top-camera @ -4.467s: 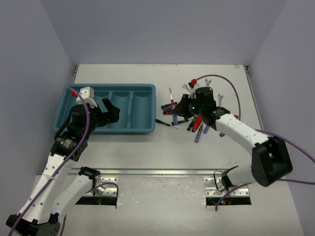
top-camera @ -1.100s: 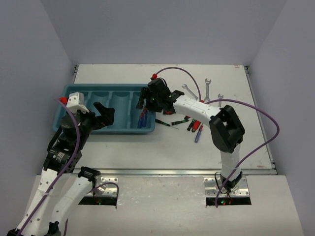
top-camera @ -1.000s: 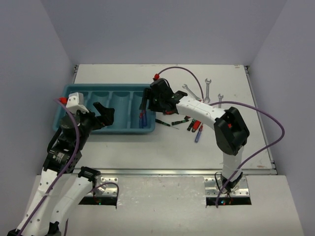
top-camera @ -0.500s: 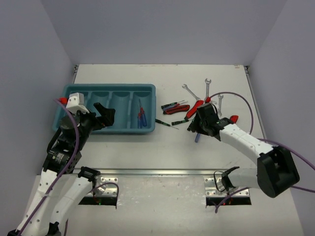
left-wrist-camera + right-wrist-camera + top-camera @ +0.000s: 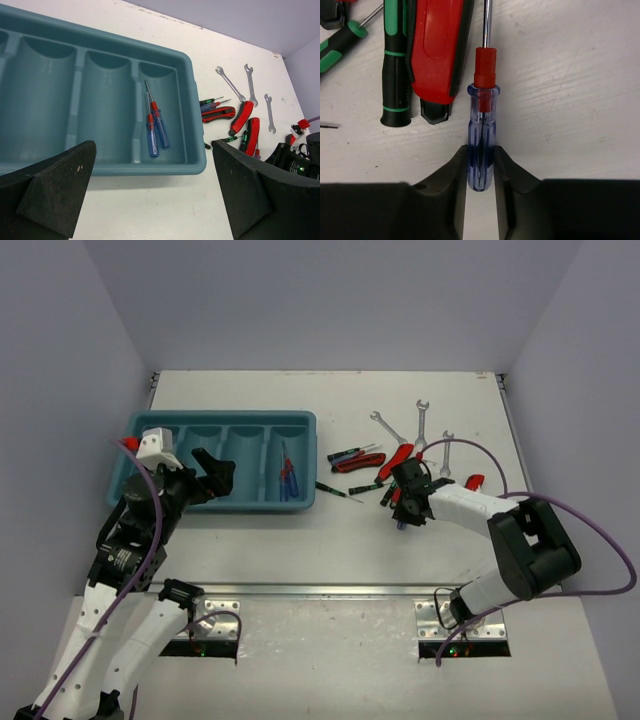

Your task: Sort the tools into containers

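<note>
One blue-handled screwdriver (image 5: 481, 110), on the table (image 5: 570, 100) beside the red utility knife (image 5: 437, 50), is clamped at its butt by the right gripper (image 5: 480, 157) and should be lifted straight up, the left gripper (image 5: 152, 165) being held wide open.

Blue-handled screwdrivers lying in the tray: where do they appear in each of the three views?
Top external: two screwdrivers in the tray's rightmost compartment.
Left wrist: picture centre, same compartment.
Right wrist: not in it; the right gripper grips a third screwdriver.
Landmark: three wrenches, right of the tray in both wider views.
</note>
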Controlling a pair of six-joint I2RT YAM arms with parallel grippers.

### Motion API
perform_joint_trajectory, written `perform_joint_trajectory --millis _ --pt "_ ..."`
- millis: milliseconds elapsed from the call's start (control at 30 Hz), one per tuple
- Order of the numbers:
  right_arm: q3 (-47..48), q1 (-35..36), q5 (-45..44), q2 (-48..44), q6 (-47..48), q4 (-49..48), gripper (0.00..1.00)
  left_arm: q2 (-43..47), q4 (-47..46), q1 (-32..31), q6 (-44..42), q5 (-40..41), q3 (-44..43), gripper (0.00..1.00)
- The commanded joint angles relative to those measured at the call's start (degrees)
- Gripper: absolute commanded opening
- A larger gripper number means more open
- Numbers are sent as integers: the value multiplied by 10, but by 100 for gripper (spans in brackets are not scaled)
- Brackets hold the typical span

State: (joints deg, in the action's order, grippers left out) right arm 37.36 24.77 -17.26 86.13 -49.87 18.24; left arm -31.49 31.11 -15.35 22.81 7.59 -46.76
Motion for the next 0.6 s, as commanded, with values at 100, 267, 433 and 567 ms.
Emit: perform_joint_trajectory --millis 100,267,433,567 --pt "-22 -12 -59 -79 -42 11 9 -6 -22 -6 -1 -10 4 100" --pt "3 -9 -27 -206 19 -7 2 -15 -24 -6 -2 -15 4 100" --pt "72 -1 269 -153 31 -138 0 -16 -23 -6 -1 -10 4 100" --pt "166 63 344 -53 6 -176 0 -21 -21 -6 0 -4 4 100"
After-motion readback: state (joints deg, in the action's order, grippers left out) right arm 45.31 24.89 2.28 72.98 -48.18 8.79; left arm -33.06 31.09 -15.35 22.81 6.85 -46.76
